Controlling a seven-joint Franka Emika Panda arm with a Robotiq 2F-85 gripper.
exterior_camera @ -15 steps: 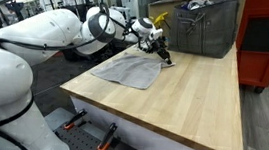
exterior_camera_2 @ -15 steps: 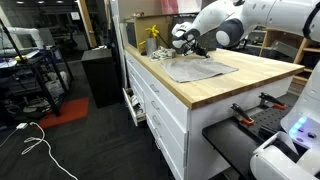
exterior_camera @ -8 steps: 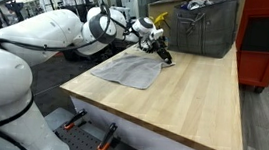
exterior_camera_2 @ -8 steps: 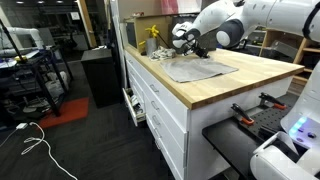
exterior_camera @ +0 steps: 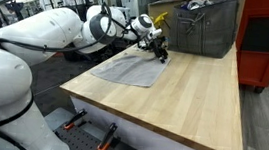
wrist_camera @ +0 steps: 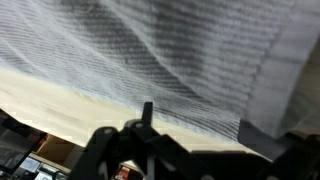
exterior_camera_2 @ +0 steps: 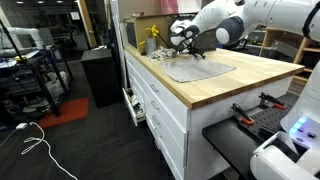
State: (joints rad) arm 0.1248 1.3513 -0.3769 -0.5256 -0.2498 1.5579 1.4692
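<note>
- The grey cloth (exterior_camera: 130,70) lies spread flat on the wooden worktop (exterior_camera: 196,107), toward the end where the grey tote bag (exterior_camera: 204,32) stands. In both exterior views it sits inside the worktop's edges, not hanging over any of them (exterior_camera_2: 200,70).
- Your arm (exterior_camera: 94,26) reaches across to the cloth's corner nearest the bag and hangs low over it.
- In the wrist view the jaws stand apart, with the cloth's weave (wrist_camera: 170,50) showing in the gap. They are open and hold nothing. A pale strip of worktop (wrist_camera: 60,100) shows past the cloth's hem.
- From the exterior views you cannot tell whether the fingertips touch the fabric or hover just clear of it.
- Judged from this, the step in hand is work at that corner: the cloth is down and flat, and the jaws are free of it.
- If you mean to take the corner, come straight down so that one finger lands on the hem and the other on bare wood, then close. A thin cloth lying flat gives little to pinch.
- If you mean to leave it, lift straight up before moving sideways, so that a fingertip does not drag the corner and rumple it.
- Mind the bag on the far end of the worktop when you swing the wrist.
</note>
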